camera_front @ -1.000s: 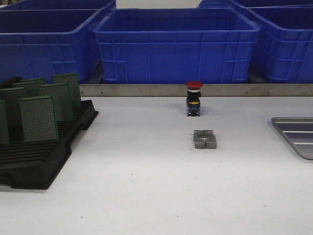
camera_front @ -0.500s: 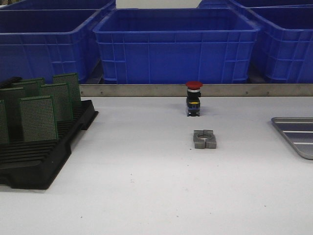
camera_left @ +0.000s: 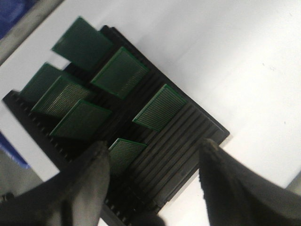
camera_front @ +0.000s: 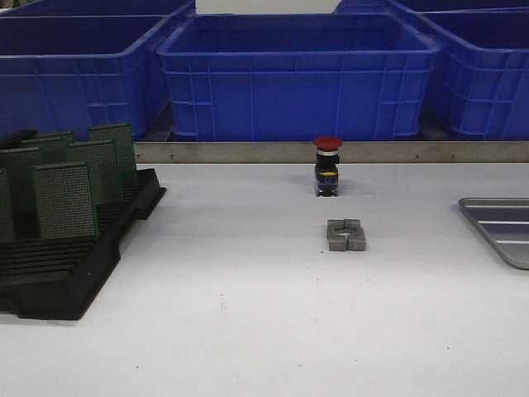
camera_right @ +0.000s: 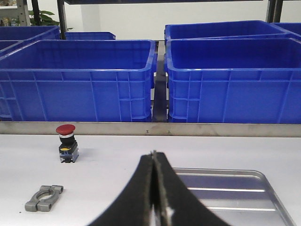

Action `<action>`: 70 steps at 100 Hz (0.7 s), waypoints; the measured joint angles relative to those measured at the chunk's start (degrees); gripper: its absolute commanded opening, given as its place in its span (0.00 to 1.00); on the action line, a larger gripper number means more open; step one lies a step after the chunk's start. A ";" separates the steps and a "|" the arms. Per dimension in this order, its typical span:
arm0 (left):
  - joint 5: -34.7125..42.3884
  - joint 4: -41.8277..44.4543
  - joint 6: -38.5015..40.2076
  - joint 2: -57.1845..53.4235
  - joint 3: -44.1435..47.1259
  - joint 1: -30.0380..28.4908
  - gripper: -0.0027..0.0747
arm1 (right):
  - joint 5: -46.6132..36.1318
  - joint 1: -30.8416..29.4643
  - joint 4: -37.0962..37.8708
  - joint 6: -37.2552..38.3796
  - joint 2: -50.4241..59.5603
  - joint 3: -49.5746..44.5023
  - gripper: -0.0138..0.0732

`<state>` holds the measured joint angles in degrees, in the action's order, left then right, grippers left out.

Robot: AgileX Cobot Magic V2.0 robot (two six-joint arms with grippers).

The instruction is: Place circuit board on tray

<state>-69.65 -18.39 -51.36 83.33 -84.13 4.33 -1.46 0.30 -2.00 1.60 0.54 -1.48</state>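
Note:
Several green perforated circuit boards (camera_front: pixel 64 200) stand upright in a black slotted rack (camera_front: pixel 74 273) at the table's left. The silver-grey ribbed tray (camera_front: pixel 504 227) lies at the right edge and is only partly in the front view. Neither gripper shows in that view. In the left wrist view my left gripper (camera_left: pixel 155 146) hovers open above the rack (camera_left: pixel 188 136), with one circuit board (camera_left: pixel 126 153) close to one finger and nothing held. In the right wrist view my right gripper (camera_right: pixel 154 155) is shut and empty, with the tray (camera_right: pixel 225 190) just beyond its tips.
A red push button (camera_front: pixel 327 165) on a black base stands mid-table at the back. A grey metal clamp (camera_front: pixel 345 235) lies just in front of it. Big blue crates (camera_front: pixel 297 78) sit behind a metal rail (camera_front: pixel 248 152).

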 measured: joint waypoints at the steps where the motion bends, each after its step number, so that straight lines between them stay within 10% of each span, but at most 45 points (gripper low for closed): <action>1: -0.26 -0.19 -0.69 0.78 -0.21 0.00 0.55 | 0.00 0.00 0.00 0.00 0.00 0.00 0.08; 30: -1.09 -1.96 -20.70 12.30 -2.79 0.00 0.55 | 0.00 0.00 0.00 0.00 0.00 0.00 0.08; 70: 0.26 -2.43 -28.65 19.50 -2.79 0.00 0.55 | 0.00 0.00 0.00 0.00 0.00 0.00 0.08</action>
<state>-69.40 -20.83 -80.01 102.83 -86.91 4.33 -1.46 0.30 -2.00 1.60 0.54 -1.48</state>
